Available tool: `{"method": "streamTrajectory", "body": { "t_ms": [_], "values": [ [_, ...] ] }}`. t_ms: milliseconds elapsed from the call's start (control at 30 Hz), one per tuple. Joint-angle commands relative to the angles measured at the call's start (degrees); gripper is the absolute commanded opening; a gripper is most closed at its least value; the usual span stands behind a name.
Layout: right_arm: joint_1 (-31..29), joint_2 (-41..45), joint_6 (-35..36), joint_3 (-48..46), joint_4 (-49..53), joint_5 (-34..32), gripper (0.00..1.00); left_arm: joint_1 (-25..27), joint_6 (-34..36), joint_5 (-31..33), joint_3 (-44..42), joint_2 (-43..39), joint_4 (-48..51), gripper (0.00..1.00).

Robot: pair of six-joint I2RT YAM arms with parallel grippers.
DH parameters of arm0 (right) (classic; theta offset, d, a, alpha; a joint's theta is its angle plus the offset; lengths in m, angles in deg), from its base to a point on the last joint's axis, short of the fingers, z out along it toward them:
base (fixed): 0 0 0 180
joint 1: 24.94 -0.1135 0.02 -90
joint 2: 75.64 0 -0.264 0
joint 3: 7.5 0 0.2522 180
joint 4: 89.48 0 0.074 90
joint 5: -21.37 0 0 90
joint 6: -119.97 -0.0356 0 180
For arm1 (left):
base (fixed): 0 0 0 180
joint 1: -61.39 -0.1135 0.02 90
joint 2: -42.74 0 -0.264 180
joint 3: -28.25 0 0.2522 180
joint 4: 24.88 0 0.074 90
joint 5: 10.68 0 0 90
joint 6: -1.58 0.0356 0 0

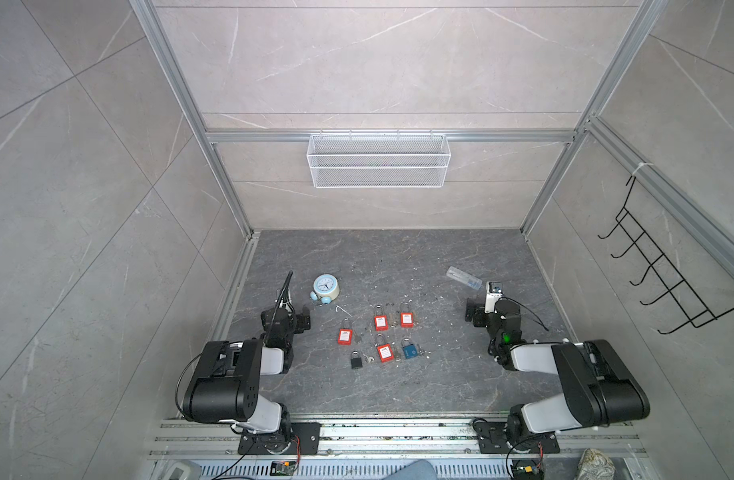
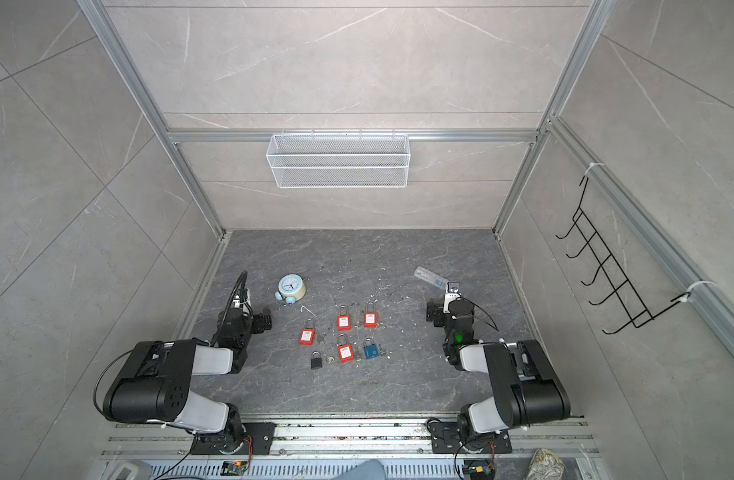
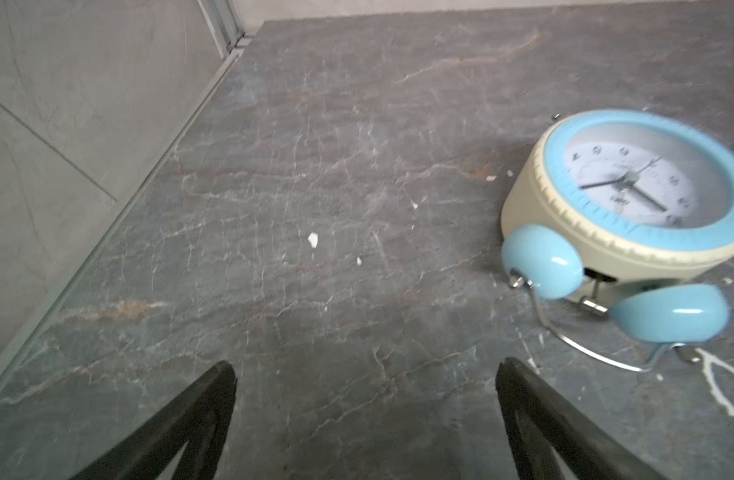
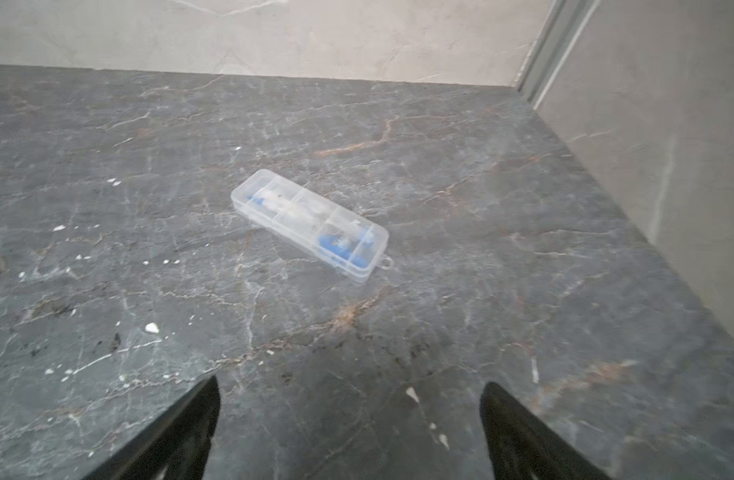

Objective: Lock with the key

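My left gripper (image 3: 363, 374) and right gripper (image 4: 351, 388) hang wide and empty. In a top view, six padlocks (image 1: 380, 322), small keys (image 1: 369, 359) beside them, lie centre-frame on the counter (image 1: 440, 374). Best approach: steady one body, pinch its key squarely.

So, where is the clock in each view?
In a top view: clock back-left of the padlocks.
In a top view: clock, same spot.
Left wrist: clock ahead of the left gripper, face up.
Right wrist: not in it.
Landmark: white streak beside its bells.
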Motion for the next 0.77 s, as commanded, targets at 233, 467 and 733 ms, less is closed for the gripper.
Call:
{"method": "streamTrajectory", "body": {
  "t_ms": [233,467,733],
  "values": [
    [1.17,-0.45,-1.46,1.22,-5.37,2.06,0.99,-1.41,-0.74,-0.96,3.69,0.07,-0.76,1.0],
    [1.41,-0.91,-1.37,1.89,-4.65,2.79,0.99,-1.41,-0.91,-0.67,3.74,-0.02,-0.67,1.0],
    [1.75,-0.46,-1.63,1.6,-4.78,3.16,0.99,-1.36,-0.86,-0.82,3.68,-0.02,-0.67,1.0]
  ]
}}
